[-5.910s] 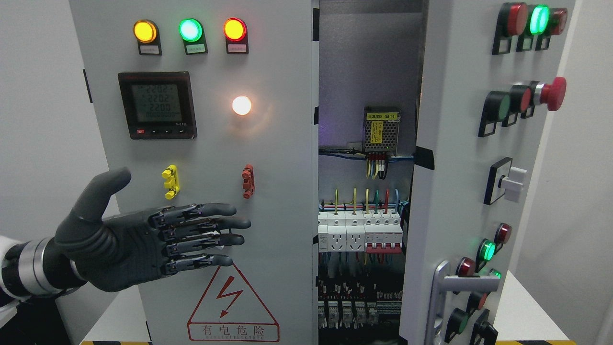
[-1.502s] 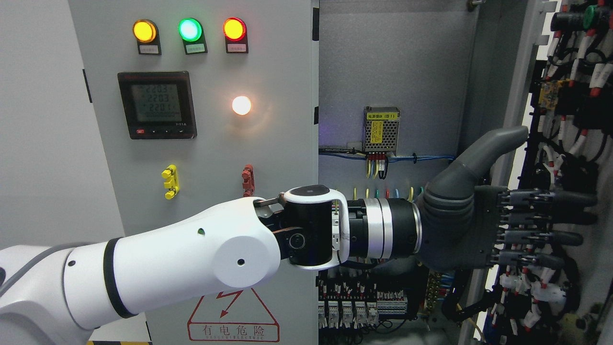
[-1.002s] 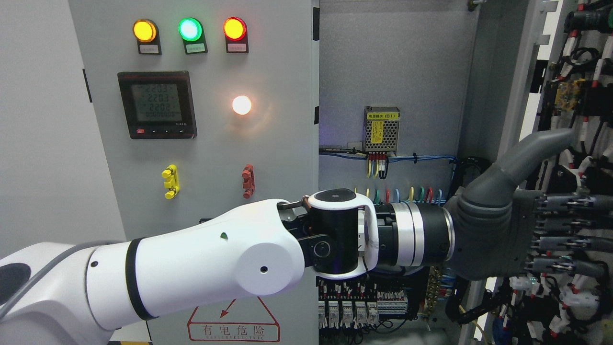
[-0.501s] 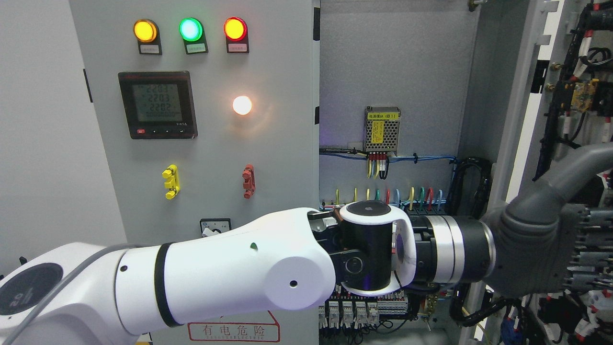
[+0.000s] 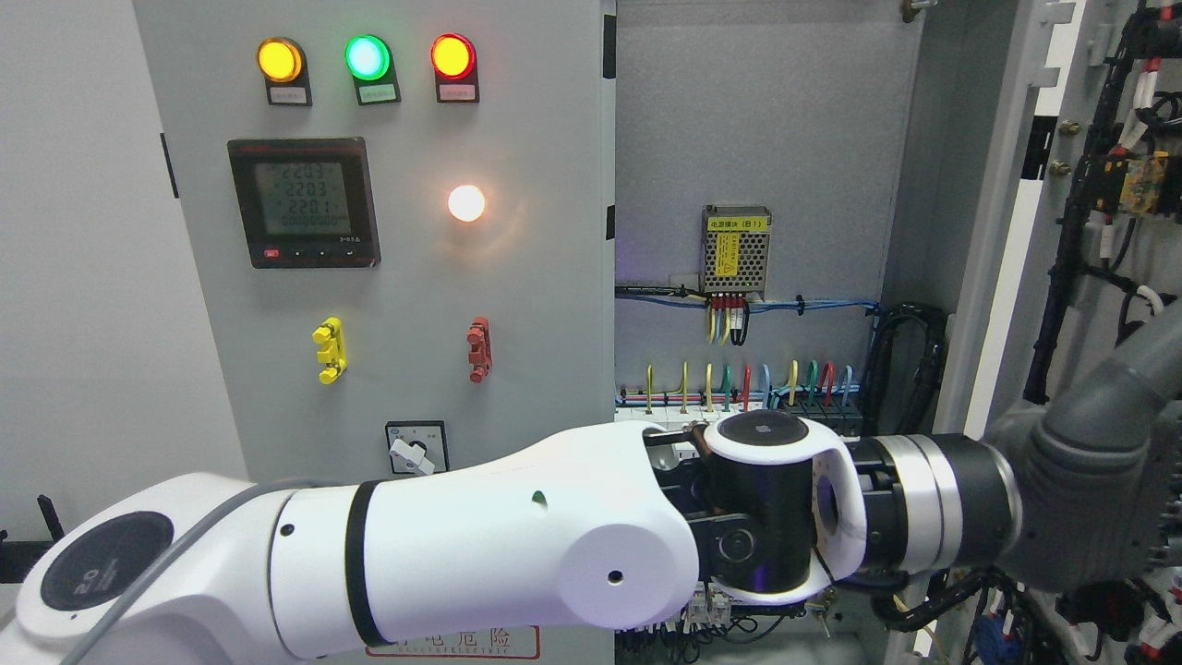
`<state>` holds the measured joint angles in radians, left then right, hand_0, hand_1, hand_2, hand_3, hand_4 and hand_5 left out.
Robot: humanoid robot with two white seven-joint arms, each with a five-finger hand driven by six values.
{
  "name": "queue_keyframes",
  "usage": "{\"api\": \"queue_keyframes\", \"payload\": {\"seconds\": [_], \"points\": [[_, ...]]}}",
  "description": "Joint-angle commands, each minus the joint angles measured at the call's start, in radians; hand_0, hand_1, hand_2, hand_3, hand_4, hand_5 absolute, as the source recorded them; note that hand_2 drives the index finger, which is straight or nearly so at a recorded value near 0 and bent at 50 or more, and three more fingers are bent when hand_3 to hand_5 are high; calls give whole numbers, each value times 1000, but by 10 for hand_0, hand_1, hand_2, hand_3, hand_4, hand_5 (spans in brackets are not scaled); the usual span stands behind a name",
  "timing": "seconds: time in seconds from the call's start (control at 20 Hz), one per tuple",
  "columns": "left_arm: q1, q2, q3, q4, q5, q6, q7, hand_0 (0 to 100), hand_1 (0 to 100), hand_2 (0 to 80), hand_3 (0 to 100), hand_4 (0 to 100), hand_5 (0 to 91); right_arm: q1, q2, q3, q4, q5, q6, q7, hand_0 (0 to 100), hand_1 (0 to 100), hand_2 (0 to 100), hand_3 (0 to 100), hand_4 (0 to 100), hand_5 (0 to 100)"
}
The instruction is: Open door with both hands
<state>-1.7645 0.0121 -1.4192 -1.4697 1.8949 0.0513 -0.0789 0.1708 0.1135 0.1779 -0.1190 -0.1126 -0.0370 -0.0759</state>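
Note:
A grey electrical cabinet fills the view. Its left door (image 5: 406, 277), with three lamps and a digital meter, stands shut. The right door (image 5: 1099, 185) is swung far out to the right, and its wired inner face shows at the picture's right edge. My left arm (image 5: 480, 554) comes in from the lower left and reaches across the open cabinet. Its dark grey left hand (image 5: 1094, 499) lies against the inner side of the right door, cut off by the frame's edge, with only the thumb and palm showing. The right arm is out of view.
Inside the cabinet a power supply (image 5: 736, 249) sits on the back plate above coloured wires and breakers (image 5: 739, 383). A black cable bundle (image 5: 910, 369) hangs at the cabinet's right post. A rotary switch (image 5: 416, 448) sits low on the left door.
My left arm has moved further right and lower, pushing the right door wider open. The hand has slid partly out of the frame, and the rotary switch has come into sight.

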Motion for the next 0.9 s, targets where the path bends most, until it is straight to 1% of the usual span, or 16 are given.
{"api": "queue_keyframes", "payload": {"seconds": [0.0, 0.3, 0.85], "points": [[11, -78, -6, 22, -16, -2, 5, 0, 0, 0, 0, 31, 0, -1, 0, 0, 1, -1, 0, -1, 107, 0, 0, 0, 0, 0], [16, -99, -9, 68, -17, -8, 7, 0, 0, 0, 0, 31, 0, 1, 0, 0, -1, 1, 0, -1, 107, 0, 0, 0, 0, 0], [16, -95, -4, 72, -20, -7, 5, 0, 0, 0, 0, 31, 0, -1, 0, 0, 1, 1, 0, -1, 107, 0, 0, 0, 0, 0]]}}
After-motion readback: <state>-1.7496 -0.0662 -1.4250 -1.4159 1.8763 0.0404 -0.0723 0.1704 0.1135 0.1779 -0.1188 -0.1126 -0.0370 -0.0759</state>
